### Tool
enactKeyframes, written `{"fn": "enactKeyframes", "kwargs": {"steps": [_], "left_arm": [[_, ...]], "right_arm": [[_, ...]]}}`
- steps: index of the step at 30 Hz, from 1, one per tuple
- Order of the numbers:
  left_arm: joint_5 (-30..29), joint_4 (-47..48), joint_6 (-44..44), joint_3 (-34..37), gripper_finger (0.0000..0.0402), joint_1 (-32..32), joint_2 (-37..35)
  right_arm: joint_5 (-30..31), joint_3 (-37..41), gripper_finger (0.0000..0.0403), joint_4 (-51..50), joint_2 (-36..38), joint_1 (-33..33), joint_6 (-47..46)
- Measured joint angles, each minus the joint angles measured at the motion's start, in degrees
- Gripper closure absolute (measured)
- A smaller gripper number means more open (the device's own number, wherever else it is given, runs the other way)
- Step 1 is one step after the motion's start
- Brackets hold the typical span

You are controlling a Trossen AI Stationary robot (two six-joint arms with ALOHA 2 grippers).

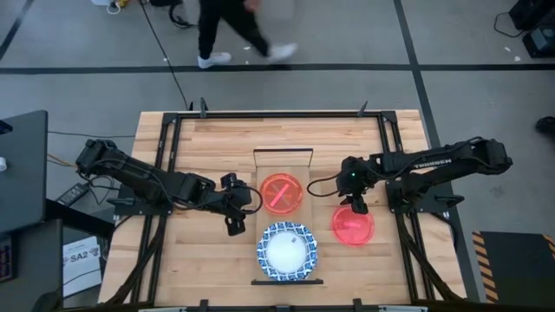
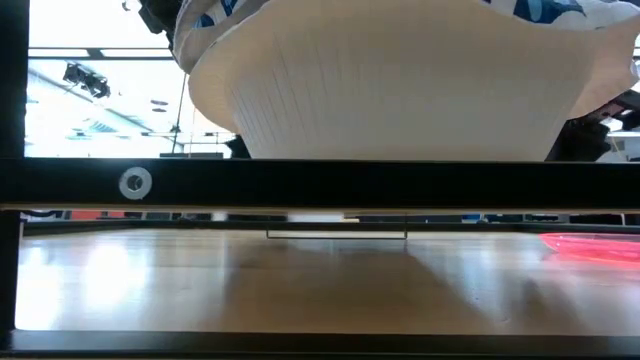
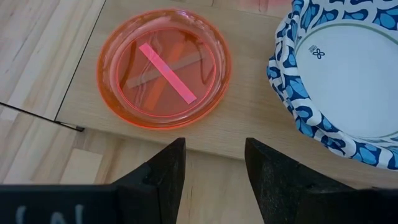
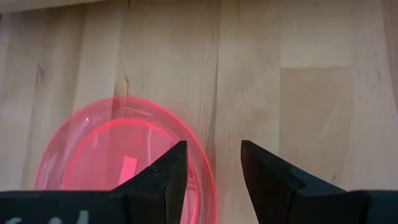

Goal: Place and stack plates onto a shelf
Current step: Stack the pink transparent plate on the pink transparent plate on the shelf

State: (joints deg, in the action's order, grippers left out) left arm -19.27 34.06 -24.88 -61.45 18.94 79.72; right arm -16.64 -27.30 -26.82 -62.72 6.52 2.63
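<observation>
We see the wooden worktop [image 1: 208, 260] carrying a long shelf [image 1: 284, 160] that runs from its middle toward its near edge. On the shelf's near end sits the white plate with a blue patterned rim [image 1: 287, 251], and on the middle of the shelf lies an orange-pink plate [image 1: 281, 194]. A red-pink plate [image 1: 354, 226] lies on the worktop just right of the shelf.

The left pincer [image 3: 214, 163] hovers just left of the shelf, its fingers spread and holding nothing; the orange-pink plate lies just ahead of its tips, the blue-rimmed plate off to one side.

The right pincer [image 4: 213, 165] hangs over the far rim of the red-pink plate, fingers parted, one on each side of the rim; we cannot tell whether they touch it.
</observation>
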Motion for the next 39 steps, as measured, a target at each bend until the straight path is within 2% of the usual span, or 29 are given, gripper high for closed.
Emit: {"fn": "enactKeyframes", "kwargs": {"steps": [13,19,25,35,39], "left_arm": [[0.0,0.0,0.0,0.0,0.0230,0.0,0.0],[0.0,0.0,0.0,0.0,0.0230,0.0,0.0],[0.0,0.0,0.0,0.0,0.0230,0.0,0.0],[0.0,0.0,0.0,0.0,0.0230,0.0,0.0],[0.0,0.0,0.0,0.0,0.0230,0.0,0.0]], "right_arm": [[0.0,2.0,0.0247,1.5,-0.9,0.0,0.1],[-2.9,2.0,0.0247,1.6,-6.4,0.0,0.4],[-3.0,1.7,0.0247,2.3,-10.8,0.0,0.6],[-3.5,1.9,0.0247,2.3,-9.6,0.0,0.5],[-1.8,1.9,0.0247,2.3,-9.6,0.0,0.5]]}}
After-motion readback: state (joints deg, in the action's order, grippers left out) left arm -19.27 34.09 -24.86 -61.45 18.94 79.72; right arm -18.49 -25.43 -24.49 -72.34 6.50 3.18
